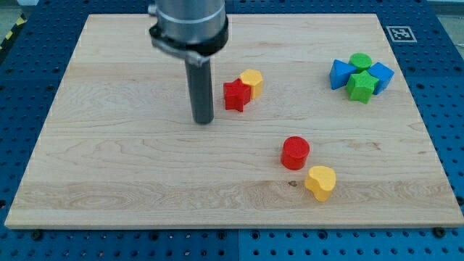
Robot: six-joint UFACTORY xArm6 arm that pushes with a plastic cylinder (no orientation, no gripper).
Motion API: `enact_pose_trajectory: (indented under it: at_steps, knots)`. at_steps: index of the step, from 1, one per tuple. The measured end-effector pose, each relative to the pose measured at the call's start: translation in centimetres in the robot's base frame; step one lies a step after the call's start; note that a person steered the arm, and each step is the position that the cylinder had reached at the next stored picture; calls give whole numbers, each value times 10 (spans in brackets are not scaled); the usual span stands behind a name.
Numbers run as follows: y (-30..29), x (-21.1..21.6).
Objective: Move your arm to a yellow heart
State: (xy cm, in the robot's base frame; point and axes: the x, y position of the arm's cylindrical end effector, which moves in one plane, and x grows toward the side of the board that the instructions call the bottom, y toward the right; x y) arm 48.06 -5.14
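A: Where does my tip (204, 121) sit on the wooden board (109, 174)?

B: Left of the board's middle, nearer the top edge than the bottom one. The dark rod stands upright with its end down on the wood. There are no fingers on this arm to be released or clenched, just the bare rod, and it touches no block.

A: What comes first, going toward the right edge?

B: A red star (235, 95) just beside the tip, apart from it. A yellow block (252, 83) touches the star on its upper right (shape hard to tell, rounded or many-sided).

A: And the yellow heart (320, 182)?

B: Well apart from the tip, toward the bottom edge and right of the middle. A red cylinder (295, 152) sits just beside it, up and to the left.

A: The top right corner?

B: A tight cluster: a blue block (339, 74) on the left, a green cylinder (360, 61) on top, a green block (360, 86) below, and another blue block (382, 75) on the right.
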Motion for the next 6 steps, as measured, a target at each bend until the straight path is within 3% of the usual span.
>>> enact_pose_trajectory:
  at_steps: [2, 4, 6]
  knots:
    - [104, 112]
    - [208, 138]
    - [165, 138]
